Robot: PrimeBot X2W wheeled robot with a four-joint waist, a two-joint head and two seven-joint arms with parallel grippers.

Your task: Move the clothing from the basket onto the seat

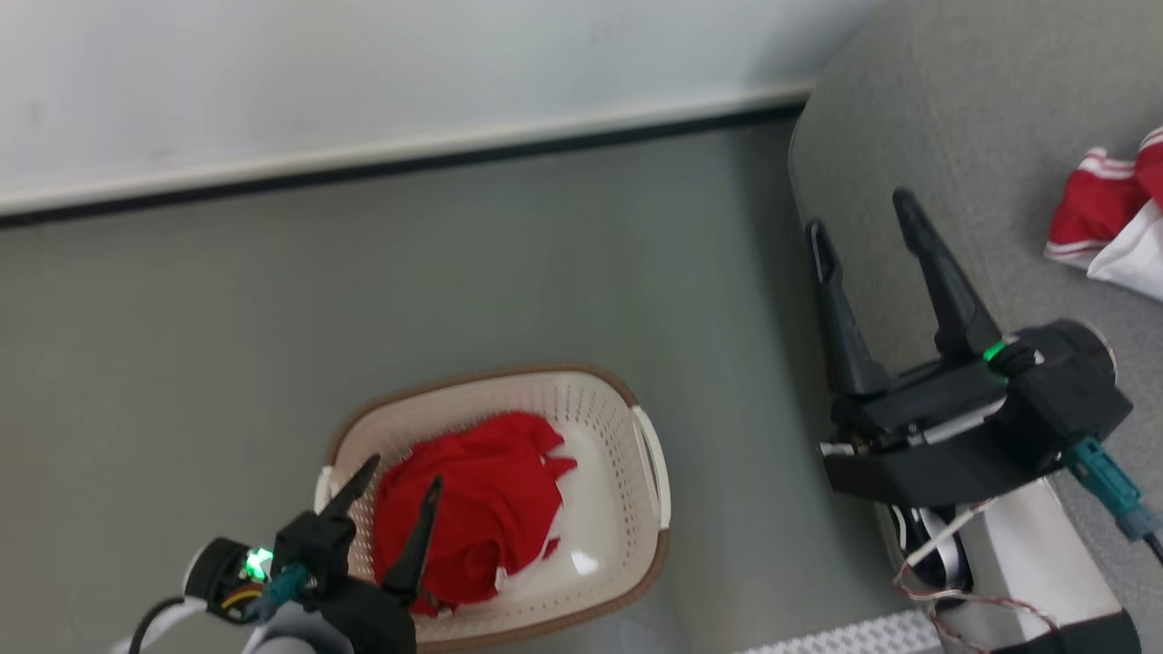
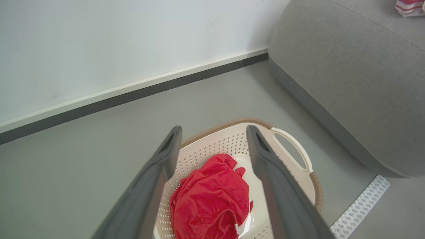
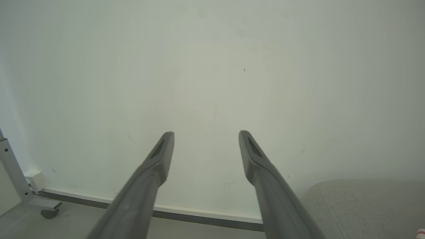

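Note:
A crumpled red piece of clothing [image 1: 477, 509] [image 2: 212, 199] lies in the cream basket [image 1: 604, 413] [image 2: 300, 184] on the grey floor. My left gripper [image 1: 400, 477] [image 2: 214, 132] hangs open above the basket's near-left side, with nothing between its fingers. Another red and white piece of clothing [image 1: 1104, 222] [image 2: 410, 7] rests on the grey seat [image 1: 963, 118] [image 2: 345, 69] at the right. My right gripper [image 1: 863, 209] [image 3: 206, 134] stands open and empty over the seat's left edge, pointing at the wall.
A pale wall with a white and dark skirting [image 1: 400, 154] runs along the back. A white patterned strip [image 2: 360, 207] lies on the floor beside the seat. A white stand leg with a caster [image 3: 49, 212] sits at the wall.

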